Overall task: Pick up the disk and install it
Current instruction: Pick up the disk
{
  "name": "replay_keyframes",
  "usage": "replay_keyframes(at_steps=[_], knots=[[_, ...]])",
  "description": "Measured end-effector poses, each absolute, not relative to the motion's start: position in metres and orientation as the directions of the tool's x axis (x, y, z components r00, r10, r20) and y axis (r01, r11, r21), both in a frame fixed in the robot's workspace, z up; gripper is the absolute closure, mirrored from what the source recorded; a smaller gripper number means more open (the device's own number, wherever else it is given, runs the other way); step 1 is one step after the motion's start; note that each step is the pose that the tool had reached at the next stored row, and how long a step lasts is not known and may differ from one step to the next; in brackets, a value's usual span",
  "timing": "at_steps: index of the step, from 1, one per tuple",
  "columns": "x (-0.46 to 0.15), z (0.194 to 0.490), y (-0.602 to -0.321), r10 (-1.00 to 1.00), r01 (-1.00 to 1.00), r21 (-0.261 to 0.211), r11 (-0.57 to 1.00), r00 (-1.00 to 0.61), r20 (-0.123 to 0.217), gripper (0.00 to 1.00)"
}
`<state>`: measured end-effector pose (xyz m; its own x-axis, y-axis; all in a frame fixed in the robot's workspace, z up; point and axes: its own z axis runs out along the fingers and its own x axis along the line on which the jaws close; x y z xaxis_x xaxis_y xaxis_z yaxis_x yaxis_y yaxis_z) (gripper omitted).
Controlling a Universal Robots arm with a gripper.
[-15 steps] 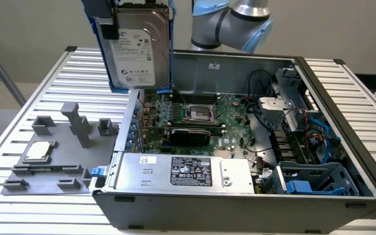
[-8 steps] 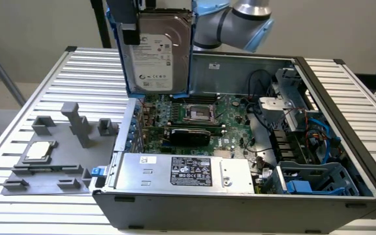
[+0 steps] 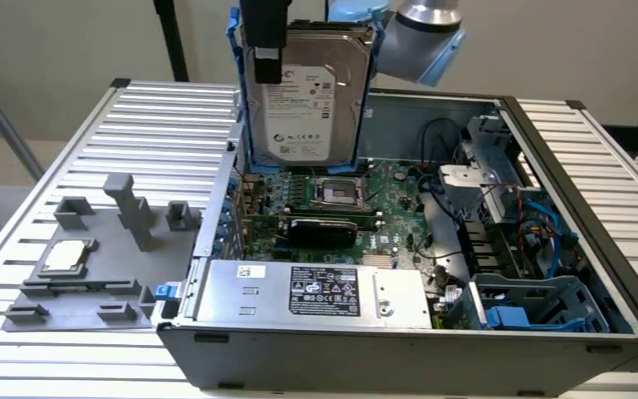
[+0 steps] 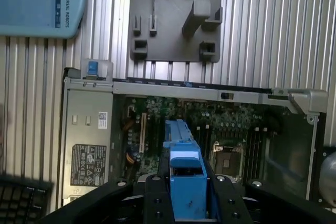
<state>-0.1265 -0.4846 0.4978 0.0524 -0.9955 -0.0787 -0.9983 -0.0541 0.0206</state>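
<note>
Gripper (image 3: 267, 73): mine, raised high and pointing straight down; in the wrist view (image 4: 186, 184) its black body spans the near edge.
Fingers (image 3: 263, 46): clamped on the disk (image 3: 302, 108), one dark finger lying flat over its labelled face; in the wrist view they (image 4: 161, 187) flank the blue edge of the disk (image 4: 184, 150).
Load: the disk hangs upright from my grip, touching nothing else.
Wrist joint (image 3: 428, 25): silver with a pale blue cap, just to the exterior view's right of the gripper.
</note>
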Motion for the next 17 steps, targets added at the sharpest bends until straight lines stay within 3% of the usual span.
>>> replay_keyframes(at_steps=[17], knots=[[-0.049,0.495,-0.497,-0.996,-0.998,0.021,-0.054,0.053,-0.079,0.67]])
